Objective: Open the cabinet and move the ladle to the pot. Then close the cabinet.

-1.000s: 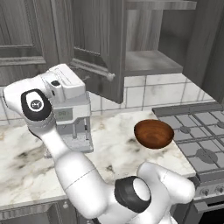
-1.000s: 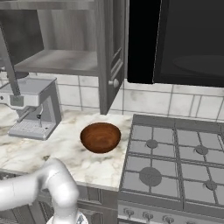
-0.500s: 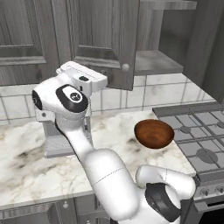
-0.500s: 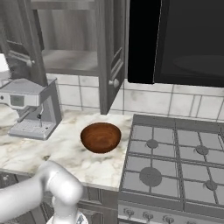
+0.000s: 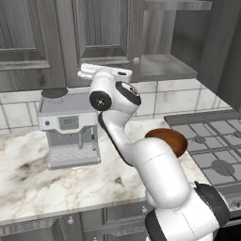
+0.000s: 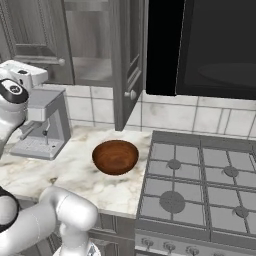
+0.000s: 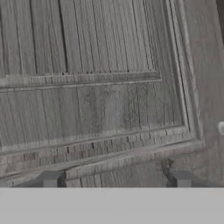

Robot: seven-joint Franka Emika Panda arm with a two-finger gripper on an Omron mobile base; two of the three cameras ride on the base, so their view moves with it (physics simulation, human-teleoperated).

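The cabinet's left door [image 5: 101,28] stands nearly shut, its round silver knob [image 5: 136,60] at the door's right edge. The right door [image 6: 128,55] hangs wide open, seen edge-on, and the pale shelf [image 5: 164,68] between them looks bare. My gripper [image 7: 116,179] is open, its two tips wide apart with nothing between them. It sits right up against the left door's raised panel [image 7: 100,65], with the knob [image 7: 222,127] off at the right edge. My white hand [image 5: 107,73] hovers over the coffee machine. The ladle and the pot are out of view.
A silver coffee machine [image 5: 68,127] stands on the marble counter [image 5: 42,183] below my hand. A reddish-brown wooden bowl [image 6: 115,156] sits beside the gas stove [image 6: 200,185]. A black microwave [image 6: 215,45] hangs to the right of the open door.
The left cabinet door has swung from wide open to nearly shut. My hand followed it up and to the right. The right door stayed open.
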